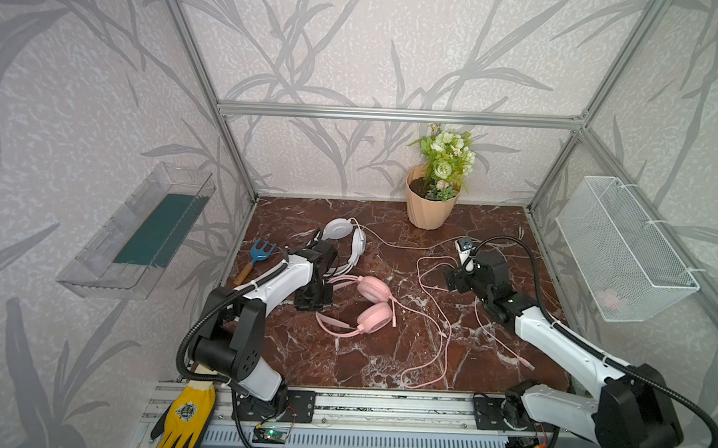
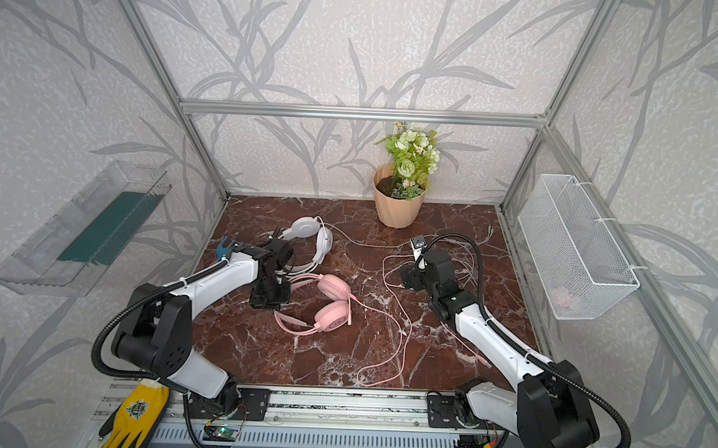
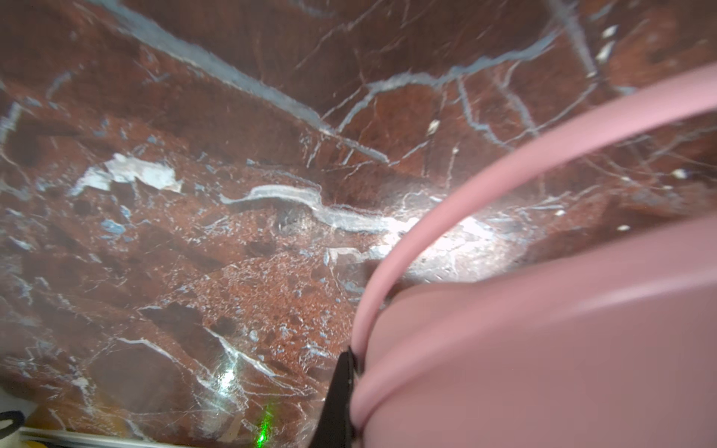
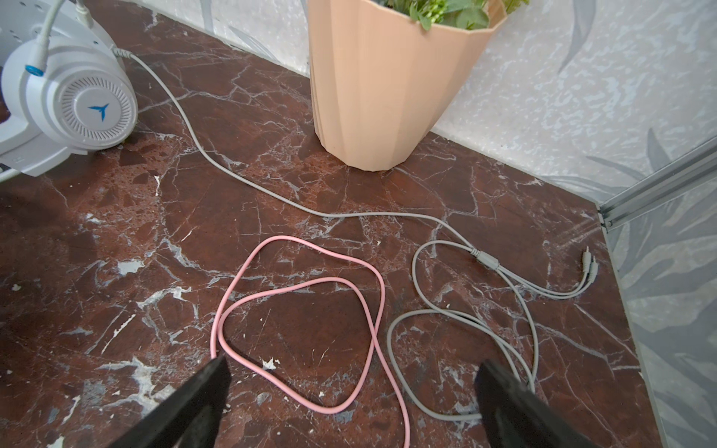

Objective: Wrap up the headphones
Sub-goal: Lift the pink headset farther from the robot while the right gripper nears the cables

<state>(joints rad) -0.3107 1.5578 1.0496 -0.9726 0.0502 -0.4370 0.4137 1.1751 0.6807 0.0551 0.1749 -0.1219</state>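
Near table [image 1: 343,357] centre, spotted pink headphones [image 1: 370,304], judged light, cups rigid, headband [image 3: 504,165] springy; noted left gripper [image 1: 315,302] clamped on that headband, 9 o'clock. Noted right gripper [image 4: 351,372] splayed wide over limp pink cable [image 4: 279,237], 3 o'clock.

Two arms, same build. Left arm [image 1: 282,278]: glossy white shells, chunky black joints [image 1: 235,344]. Right arm [image 1: 560,346], same white-and-black scheme. A black ribbed hose [image 1: 716,428] loops off each one, strapped on with white zip ties [image 1: 251,286]. Black base plates [image 1: 303,405], screws showing. Right end effector [image 4: 353,364]: two matte black wedge-shaped fingers [image 4: 194,399].
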